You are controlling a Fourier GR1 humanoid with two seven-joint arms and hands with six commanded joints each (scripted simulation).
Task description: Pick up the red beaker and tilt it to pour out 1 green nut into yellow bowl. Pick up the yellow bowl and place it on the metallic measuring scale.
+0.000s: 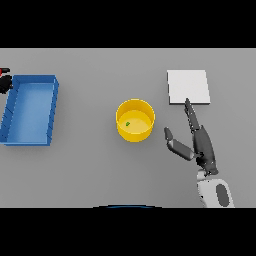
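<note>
Yellow bowl [135, 120] sits upright near the middle of the grey table [90, 165], and you can see one green nut [128, 124] lying on its floor, left of centre. Toward the table's far right you have the metallic measuring scale [188, 87], a pale square plate, bare on top and well apart from the bowl.

Your right hand [200, 142] lies on the near side of the scale, just right of the bowl without touching it. Its fingers are straight and extended toward the far edge, the longest fingertip reaching the near edge of the scale plate; the thumb is spread out to the left toward the bowl. It has hold of nothing.

Along the table's left edge you see a blue tray [30, 137], open-topped, long axis running near to far. At its far left corner, cut by the frame edge, a dark shape with a bit of red [4, 71] shows beside it. You cannot tell from this view whether that is the left hand with the red beaker, so log it as unresolved.
</note>
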